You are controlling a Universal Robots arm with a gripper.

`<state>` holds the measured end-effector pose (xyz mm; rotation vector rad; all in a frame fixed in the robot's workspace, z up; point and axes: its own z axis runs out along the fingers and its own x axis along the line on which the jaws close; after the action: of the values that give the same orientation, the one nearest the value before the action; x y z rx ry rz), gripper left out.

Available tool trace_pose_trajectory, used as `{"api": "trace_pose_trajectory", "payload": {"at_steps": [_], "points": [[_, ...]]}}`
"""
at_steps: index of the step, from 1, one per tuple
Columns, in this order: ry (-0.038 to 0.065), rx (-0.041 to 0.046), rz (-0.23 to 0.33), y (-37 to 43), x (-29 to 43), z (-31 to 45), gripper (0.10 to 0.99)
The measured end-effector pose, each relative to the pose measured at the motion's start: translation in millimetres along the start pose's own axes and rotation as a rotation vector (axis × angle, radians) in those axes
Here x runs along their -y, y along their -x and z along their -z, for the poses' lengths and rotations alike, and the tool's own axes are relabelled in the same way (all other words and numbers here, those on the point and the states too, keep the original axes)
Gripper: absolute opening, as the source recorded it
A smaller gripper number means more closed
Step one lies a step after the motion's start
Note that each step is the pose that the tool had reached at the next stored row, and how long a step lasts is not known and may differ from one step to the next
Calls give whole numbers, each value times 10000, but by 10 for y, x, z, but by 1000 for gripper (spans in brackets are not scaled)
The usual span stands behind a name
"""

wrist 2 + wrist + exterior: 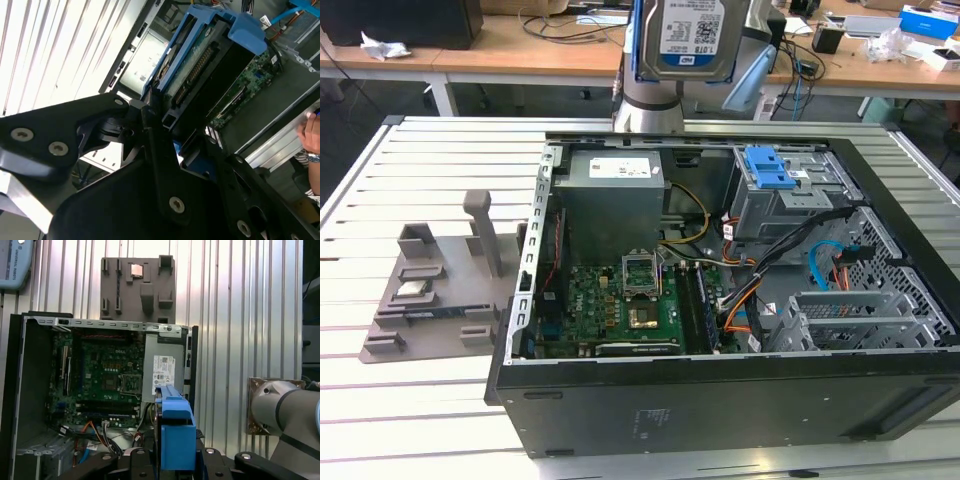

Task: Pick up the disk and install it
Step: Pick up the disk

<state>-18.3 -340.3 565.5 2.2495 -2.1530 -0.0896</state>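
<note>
Pickup is complete: the end effector [165, 125] is clamped on the disk [685, 35], which hangs above the far side of the open computer case [720, 390]; installation is not yet done.

Exterior view: raised, looking down over the slatted bench [430, 150] into the open computer case [720, 410]. First wrist view: high overhead, facing straight down at the motherboard [100, 370] (shared with the exterior view). Second wrist view: tight against the disk [197, 62].

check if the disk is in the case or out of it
Out: the disk hangs above the open case, clamped in the pincer.
</note>
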Motion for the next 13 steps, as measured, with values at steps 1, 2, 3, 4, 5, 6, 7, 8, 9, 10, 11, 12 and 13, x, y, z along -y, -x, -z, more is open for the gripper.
{"api": "trace_pose_trajectory", "payload": {"at_steps": [1,2,3,4,5,6,7,8,9,10,11,12,13], "points": [[-1,2,1,-36,0,-19,365],[0,0,1,-62,0,-37,365],[0,0,1,-77,0,-51,365],[0,1,0,-95,0,-72,365],[0,-1,1,-112,1,-97,365],[1,-2,-1,-130,2,-139,365],[-1,0,1,-143,5,-174,365],[0,-1,0,-148,5,-190,365],[0,-1,-1,-152,6,-210,365],[0,-2,-1,-157,7,-228,365],[0,-1,0,-161,8,-241,365],[1,-3,-1,-168,9,-265,365],[-1,1,-1,-172,10,-290,365]]}}
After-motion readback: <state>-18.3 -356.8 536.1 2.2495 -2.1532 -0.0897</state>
